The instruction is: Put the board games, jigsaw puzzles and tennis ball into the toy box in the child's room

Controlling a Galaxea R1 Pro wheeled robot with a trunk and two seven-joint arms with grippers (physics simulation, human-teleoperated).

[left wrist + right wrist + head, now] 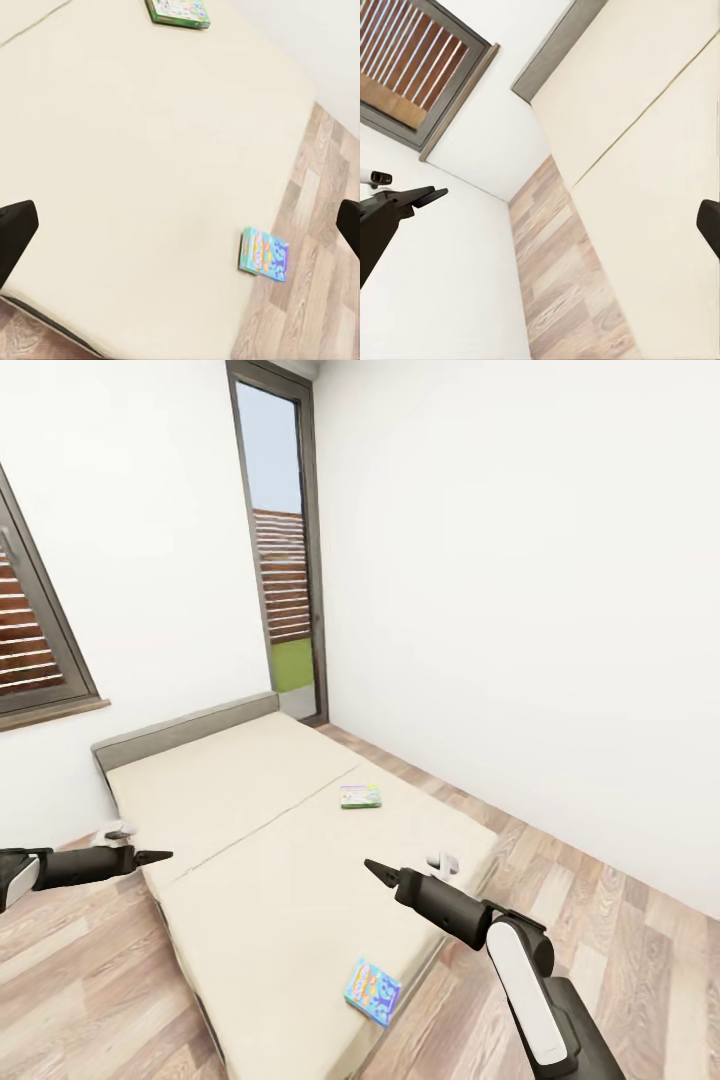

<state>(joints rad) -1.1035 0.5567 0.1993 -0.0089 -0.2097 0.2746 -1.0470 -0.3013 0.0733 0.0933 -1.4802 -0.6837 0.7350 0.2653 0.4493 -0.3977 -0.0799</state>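
Right gripper (372, 868), nearest the head camera, is hovering over the bed (260, 830) with its dark fingers wide open and holding nothing. Left gripper (160, 855) is hanging beside the bed's near-left edge, also open and empty, and its wrist view is showing two dark fingers (15, 232) set well apart. Small blue board game (372, 991) is lying on the mattress near the foot corner; green-edged board game (359, 796) is lying mid-mattress, well apart. Tall window (285, 550) is standing behind the grey headboard (185, 728).
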